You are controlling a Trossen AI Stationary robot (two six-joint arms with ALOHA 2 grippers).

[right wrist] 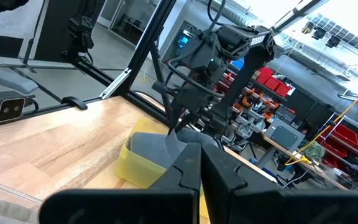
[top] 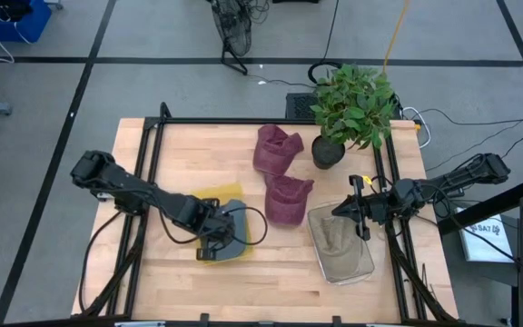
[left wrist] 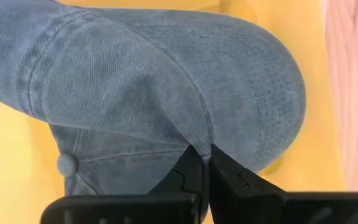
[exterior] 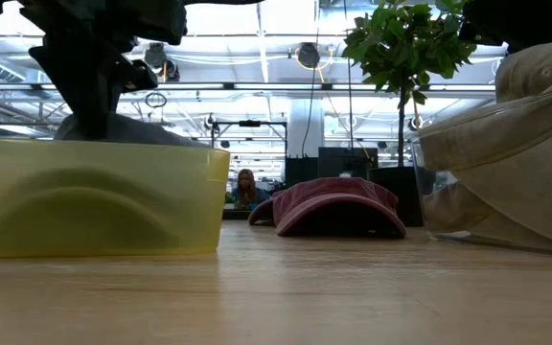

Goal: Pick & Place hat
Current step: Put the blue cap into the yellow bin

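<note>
Blue hat mostly hidden behind yellow bin wall, tan hat cut off at picture's edge

Grey tiled floor, possibly red shelving, bright ceiling lights.

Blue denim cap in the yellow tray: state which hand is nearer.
Left. The left hand pinches the blue denim cap; the right hand hovers across the table by the clear bin.

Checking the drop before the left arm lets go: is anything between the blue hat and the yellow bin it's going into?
Nothing visible. The left gripper is shut on the blue hat, which already sits in the yellow bin. The two maroon hats lie together on the table beside it.
</note>
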